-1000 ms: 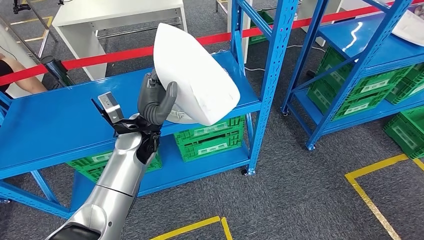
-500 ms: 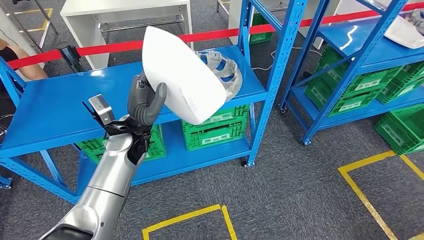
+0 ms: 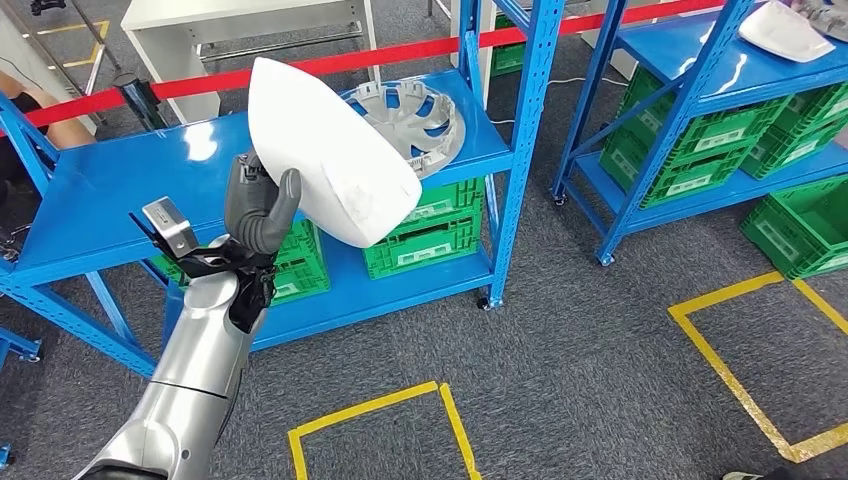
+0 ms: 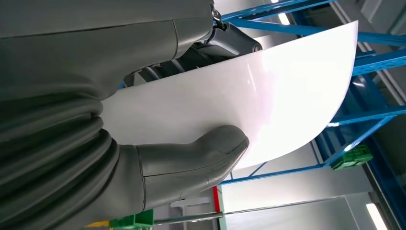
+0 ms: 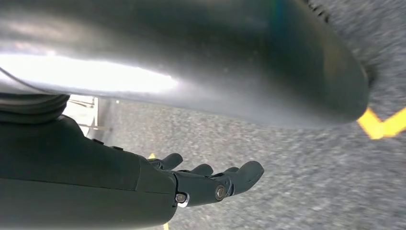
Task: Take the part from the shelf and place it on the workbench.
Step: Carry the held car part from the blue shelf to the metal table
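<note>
Fingers (image 4: pixel 191 52) and thick thumb (image 4: pixel 191 163) of my left hand (image 3: pixel 260 210) are clamped on one edge of the white part (image 3: pixel 330 150), which I see raised in the air off the blue shelf (image 3: pixel 100 210), in front of its top deck. Behind the part, a grey wheel cover (image 3: pixel 415 115) lies near that deck's right end. Green crates (image 3: pixel 430 240) sit on the deck below. My right hand (image 5: pixel 210 184) hangs over grey carpet (image 5: pixel 297 158), holding nothing, fingers slightly apart.
</note>
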`<action>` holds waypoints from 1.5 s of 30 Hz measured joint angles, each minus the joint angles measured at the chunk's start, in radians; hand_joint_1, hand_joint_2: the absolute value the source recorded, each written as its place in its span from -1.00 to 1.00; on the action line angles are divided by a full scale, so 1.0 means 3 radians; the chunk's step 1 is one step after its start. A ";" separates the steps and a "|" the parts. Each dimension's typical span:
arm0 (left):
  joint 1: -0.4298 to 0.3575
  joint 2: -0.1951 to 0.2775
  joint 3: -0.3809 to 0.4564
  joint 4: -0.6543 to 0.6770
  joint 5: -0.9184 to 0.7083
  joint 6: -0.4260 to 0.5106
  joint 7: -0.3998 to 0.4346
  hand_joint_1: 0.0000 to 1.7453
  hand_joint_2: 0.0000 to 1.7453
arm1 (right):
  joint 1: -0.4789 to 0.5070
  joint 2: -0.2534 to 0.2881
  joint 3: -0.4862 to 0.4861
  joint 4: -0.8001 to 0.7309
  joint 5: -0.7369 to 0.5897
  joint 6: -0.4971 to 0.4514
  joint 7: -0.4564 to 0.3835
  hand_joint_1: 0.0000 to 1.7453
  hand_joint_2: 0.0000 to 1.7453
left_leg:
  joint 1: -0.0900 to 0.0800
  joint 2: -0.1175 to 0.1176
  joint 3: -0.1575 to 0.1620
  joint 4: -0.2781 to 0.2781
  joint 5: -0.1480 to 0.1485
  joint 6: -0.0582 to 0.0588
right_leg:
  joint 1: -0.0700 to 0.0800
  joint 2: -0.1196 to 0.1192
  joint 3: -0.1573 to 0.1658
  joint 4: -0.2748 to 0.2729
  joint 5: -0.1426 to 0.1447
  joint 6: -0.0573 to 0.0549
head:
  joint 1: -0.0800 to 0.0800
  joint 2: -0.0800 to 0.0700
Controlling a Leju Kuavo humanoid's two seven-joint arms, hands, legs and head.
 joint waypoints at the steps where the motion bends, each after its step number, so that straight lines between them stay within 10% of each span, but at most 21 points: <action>1: -0.0004 -0.0011 0.0000 0.0021 -0.0001 0.0000 0.0000 1.00 1.00 | 0.0015 -0.0002 -0.0004 0.0000 -0.0008 0.0000 0.0001 -1.00 -1.00 | 0.0007 0.0000 0.0074 0.0010 0.0059 -0.0008 | -0.0007 0.0000 -0.0053 0.0002 0.0041 0.0010 | 0.0000 0.0000; 3: -0.0025 -0.0038 0.0000 0.0053 -0.0003 -0.0001 -0.0001 1.00 1.00 | 0.0037 -0.0005 -0.0010 0.0000 -0.0019 0.0000 0.0003 -1.00 -1.00 | 0.0017 -0.0002 0.0380 -0.0294 0.0203 -0.0016 | -0.0022 0.0000 -0.0142 0.0006 0.0120 0.0041 | -0.0001 0.0001; 5: -0.0059 -0.0069 -0.0002 0.0071 -0.0005 0.0000 -0.0001 1.00 1.00 | 0.0048 -0.0009 -0.0019 0.0000 -0.0026 0.0000 0.0005 -1.00 -1.00 | 0.0008 -0.0015 0.0720 -0.0757 0.0164 0.0003 | -0.0028 0.0005 -0.0188 0.0003 0.0196 0.0088 | 0.0000 0.0000; 7: -0.0080 -0.0088 -0.0005 0.0084 -0.0007 -0.0003 -0.0001 1.00 1.00 | 0.0055 -0.0012 -0.0026 0.0000 -0.0030 0.0000 0.0005 -1.00 -1.00 | -0.0013 -0.0027 0.0834 -0.0964 0.0094 0.0055 | -0.0027 0.0009 -0.0186 -0.0024 0.0269 0.0140 | -0.0005 0.0000; 10: -0.0094 -0.0106 -0.0011 0.0117 -0.0008 -0.0009 0.0000 1.00 1.00 | 0.0071 -0.0022 -0.0031 0.0000 -0.0030 0.0000 -0.0004 -1.00 -1.00 | -0.0016 -0.0012 0.0746 -0.0979 0.0204 0.0161 | -0.0038 0.0018 -0.0219 -0.0019 0.0236 0.0200 | -0.0014 0.0000; 14: -0.0109 -0.0132 -0.0028 0.0149 -0.0008 0.0001 0.0001 1.00 1.00 | 0.0073 -0.0039 -0.0032 0.0000 -0.0026 0.0024 0.0035 -1.00 -1.00 | -0.0026 0.0001 0.0537 -0.0978 0.0399 0.0231 | -0.0015 0.0023 -0.0406 0.0702 -0.0376 0.0211 | 0.0004 0.0000; 16: -0.0104 -0.0132 -0.0035 0.0165 -0.0008 0.0011 0.0001 1.00 1.00 | 0.0072 -0.0052 -0.0032 0.0000 -0.0025 0.0047 0.0041 -1.00 -1.00 | -0.0043 0.0005 0.0414 -0.0961 0.0483 0.0235 | 0.0004 0.0023 -0.0374 0.0938 -0.0364 0.0199 | 0.0007 0.0001; 18: -0.0102 -0.0133 -0.0036 0.0170 -0.0007 0.0017 0.0001 1.00 1.00 | 0.0070 -0.0066 -0.0032 -0.0001 -0.0025 0.0072 0.0041 -1.00 -1.00 | -0.0052 0.0006 0.0296 -0.0934 0.0558 0.0225 | 0.0023 0.0022 -0.0105 0.0717 -0.0222 0.0166 | 0.0007 0.0001; 21: -0.0103 -0.0140 -0.0037 0.0159 -0.0002 0.0032 0.0000 1.00 1.00 | 0.0060 -0.0079 -0.0032 -0.0001 -0.0035 0.0116 0.0041 -1.00 -1.00 | -0.0065 0.0004 0.0196 -0.0898 0.0643 0.0184 | 0.0058 0.0022 0.0358 0.0096 -0.0319 0.0105 | 0.0003 0.0000; 24: -0.0098 -0.0140 -0.0040 0.0152 0.0002 0.0042 -0.0001 1.00 1.00 | 0.0063 -0.0081 -0.0034 -0.0001 -0.0057 0.0157 0.0040 -1.00 -1.00 | -0.0059 0.0000 0.0184 -0.0916 0.0715 0.0127 | 0.0064 0.0019 0.0375 -0.0030 -0.0303 0.0046 | 0.0007 0.0000; 26: -0.0089 -0.0132 -0.0041 0.0153 0.0010 0.0044 0.0000 1.00 1.00 | 0.0066 -0.0084 -0.0039 -0.0001 -0.0073 0.0171 0.0039 -1.00 -1.00 | -0.0055 -0.0011 0.0140 -0.0840 0.0585 0.0079 | 0.0048 0.0008 0.0318 -0.0052 -0.0216 0.0012 | 0.0000 0.0001; 30: -0.0078 -0.0121 -0.0041 0.0155 0.0022 0.0044 -0.0001 1.00 1.00 | 0.0069 -0.0088 -0.0072 -0.0001 -0.0103 0.0175 0.0040 -1.00 -1.00 | -0.0021 -0.0013 0.0012 -0.0134 0.0012 0.0012 | 0.0035 0.0000 0.0114 -0.0059 -0.0040 -0.0001 | -0.0017 0.0000; 33: -0.0065 -0.0119 -0.0041 0.0160 0.0026 0.0038 -0.0001 1.00 1.00 | 0.0070 -0.0088 -0.0102 -0.0001 -0.0128 0.0175 0.0041 -1.00 -1.00 | -0.0012 -0.0013 0.0232 -0.0106 0.0180 0.0010 | 0.0024 -0.0006 -0.0053 -0.0053 0.0090 0.0022 | -0.0017 0.0000; 37: -0.0089 -0.0135 -0.0041 0.0157 0.0027 0.0027 -0.0001 1.00 1.00 | 0.0066 -0.0089 -0.0127 -0.0001 -0.0166 0.0179 0.0040 -1.00 -1.00 | -0.0032 -0.0022 0.0848 -0.0925 0.0115 0.0067 | 0.0023 -0.0008 -0.0151 -0.0054 0.0243 0.0099 | -0.0020 0.0000; 40: -0.0095 -0.0145 -0.0041 0.0162 0.0028 0.0020 0.0000 1.00 1.00 | 0.0069 -0.0092 -0.0162 -0.0001 -0.0202 0.0206 0.0037 -1.00 -1.00 | -0.0041 -0.0008 0.0825 -0.1017 0.0147 0.0173 | 0.0015 -0.0001 -0.0169 -0.0085 0.0303 0.0167 | -0.0021 0.0000; 45: -0.0081 -0.0173 -0.0041 0.0125 0.0027 0.0038 0.0006 1.00 1.00 | 0.0071 -0.0095 -0.0226 -0.0001 -0.0237 0.0275 0.0068 -1.00 -1.00 | -0.0052 0.0063 0.0620 -0.1021 0.0336 0.0272 | 0.0015 0.0013 -0.0429 0.0737 -0.0314 0.0218 | 0.0001 0.0001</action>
